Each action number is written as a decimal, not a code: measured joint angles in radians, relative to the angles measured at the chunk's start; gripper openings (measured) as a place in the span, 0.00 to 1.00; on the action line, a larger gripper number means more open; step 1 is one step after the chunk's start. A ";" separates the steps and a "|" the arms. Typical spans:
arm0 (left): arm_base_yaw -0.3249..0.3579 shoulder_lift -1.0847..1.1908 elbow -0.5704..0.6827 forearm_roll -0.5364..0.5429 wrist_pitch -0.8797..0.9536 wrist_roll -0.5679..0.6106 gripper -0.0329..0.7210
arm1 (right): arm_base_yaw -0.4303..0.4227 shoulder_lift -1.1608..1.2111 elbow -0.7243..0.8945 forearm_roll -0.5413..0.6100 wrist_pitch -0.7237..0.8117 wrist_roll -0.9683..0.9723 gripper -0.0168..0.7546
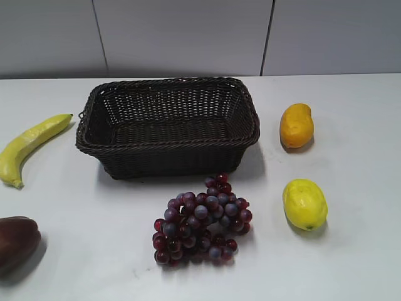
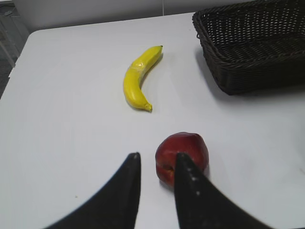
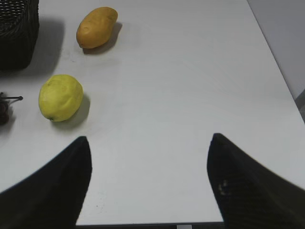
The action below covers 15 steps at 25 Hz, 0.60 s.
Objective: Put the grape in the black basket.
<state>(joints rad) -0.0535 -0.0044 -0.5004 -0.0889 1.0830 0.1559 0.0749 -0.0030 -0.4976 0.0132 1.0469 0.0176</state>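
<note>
the bunch of small glossy dark red-purple grapes (image 1: 202,221) is lying on the white desk (image 1: 351,263) toward its near edge, just in front of the rectangular dark woven wicker basket (image 1: 169,125), apart from it and not inside. the basket is sitting toward the far edge, around the middle of the desk. a long yellow banana (image 1: 31,147) is lying by the left edge, and a smooth dark maroon fruit (image 1: 15,241) is resting at the near left corner. toward the right edge an orange oval fruit (image 1: 296,125) is sitting farther back and a yellow lemon-like fruit (image 1: 304,204) nearer.

the left gripper (image 2: 157,164) is hanging high over the near left corner, its dark fingers (image 2: 128,191) parted only narrowly and holding nothing — the maroon fruit is sitting just beyond the tips, beside the gap. the right gripper (image 3: 148,140) is hanging over bare desk near the right edge, fingers (image 3: 238,181) spread wide — released, holding nothing.
</note>
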 joint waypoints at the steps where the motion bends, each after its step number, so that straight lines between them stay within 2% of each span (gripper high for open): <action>1: 0.000 0.000 0.000 0.000 0.000 0.000 0.35 | 0.000 0.000 0.000 0.000 0.000 0.000 0.76; 15: 0.000 0.000 0.000 0.000 0.000 0.000 0.35 | 0.000 0.000 0.000 0.000 0.000 0.000 0.76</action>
<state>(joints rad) -0.0535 -0.0044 -0.5004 -0.0889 1.0830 0.1559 0.0749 -0.0030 -0.4976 0.0132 1.0469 0.0176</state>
